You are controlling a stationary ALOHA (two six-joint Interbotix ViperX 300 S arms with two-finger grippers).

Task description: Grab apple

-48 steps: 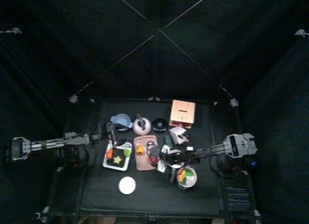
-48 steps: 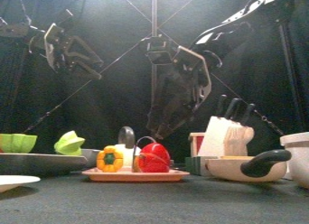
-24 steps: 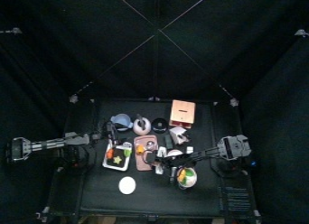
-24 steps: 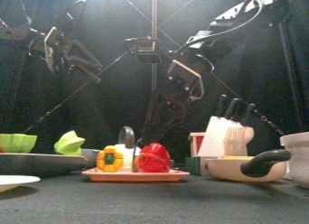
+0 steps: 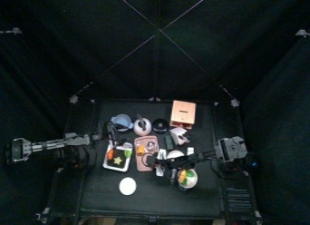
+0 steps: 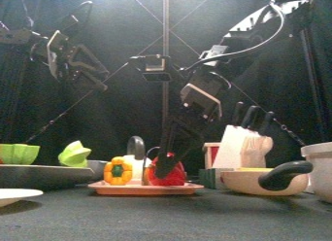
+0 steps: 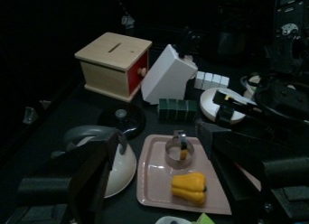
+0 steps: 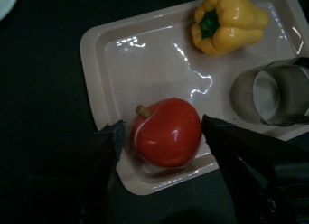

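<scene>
The apple [image 8: 167,131] is red and lies on a pink tray [image 8: 133,56], next to a yellow pepper [image 8: 232,22]. My right gripper [image 8: 164,128] is open, with one jaw on each side of the apple, not closed on it. In the front view the right gripper [image 6: 163,159] reaches down to the apple [image 6: 166,172] on the tray [image 6: 146,188]. From above, the right gripper [image 5: 161,159] is over the tray [image 5: 148,149]. The left gripper [image 6: 72,55] hangs open, high at the left, holding nothing.
A metal cup [image 8: 276,92] stands on the tray beside the apple. A knife block [image 6: 244,143] and a pan [image 6: 266,179] are on the right. A board with green food [image 6: 19,153] and a white plate [image 6: 11,196] are on the left. A wooden box [image 5: 184,112] is behind.
The right arm has come down over the tray, and its jaws now flank the apple. The left arm has barely moved.
</scene>
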